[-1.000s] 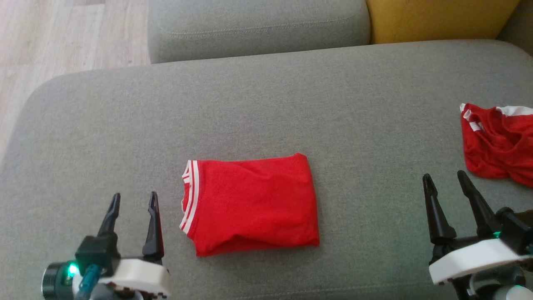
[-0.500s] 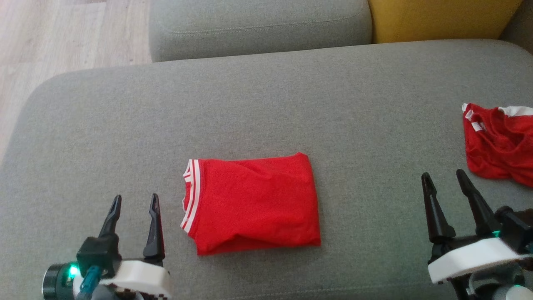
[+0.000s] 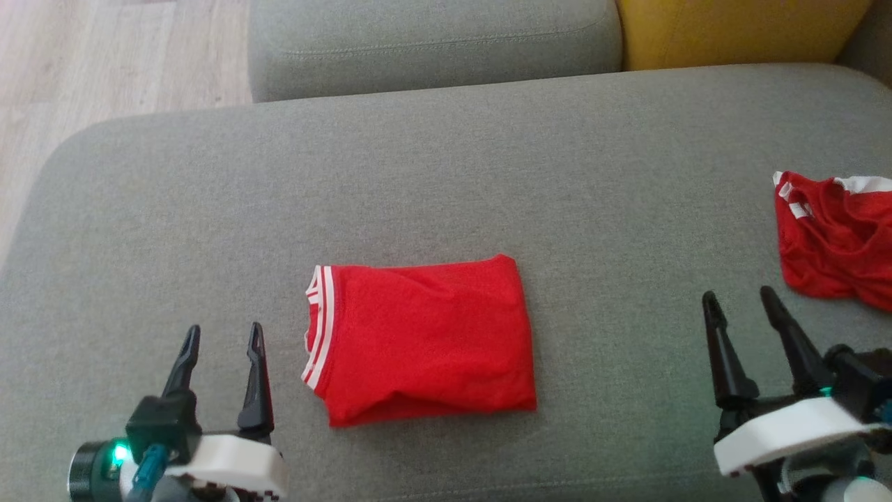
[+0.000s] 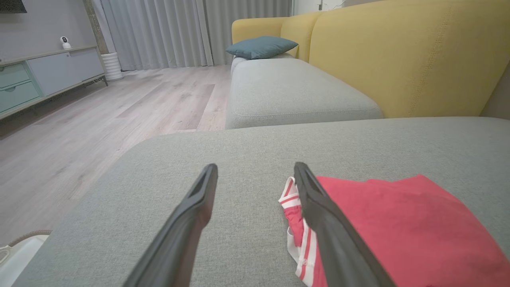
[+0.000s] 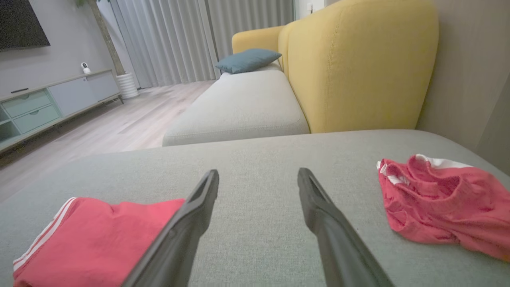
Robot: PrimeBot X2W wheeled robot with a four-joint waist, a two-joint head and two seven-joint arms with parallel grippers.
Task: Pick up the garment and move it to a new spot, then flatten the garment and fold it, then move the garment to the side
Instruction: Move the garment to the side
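Lower centre, on cushion (image 3: 418,174): folded garment (image 3: 421,341), long axis left-right, striped hem (image 3: 318,328) just beside left end effector (image 3: 225,328), spread wide, empty. Right end effector (image 3: 738,293) likewise wide, empty, well apart.

The folded red garment (image 3: 421,341) lies as a flat, neat rectangle near the front middle of the grey sofa seat (image 3: 446,160). Its white-striped band runs along its left edge, and its top shows soft creases. A second red garment (image 3: 833,240), crumpled, lies well apart at the seat's right edge.
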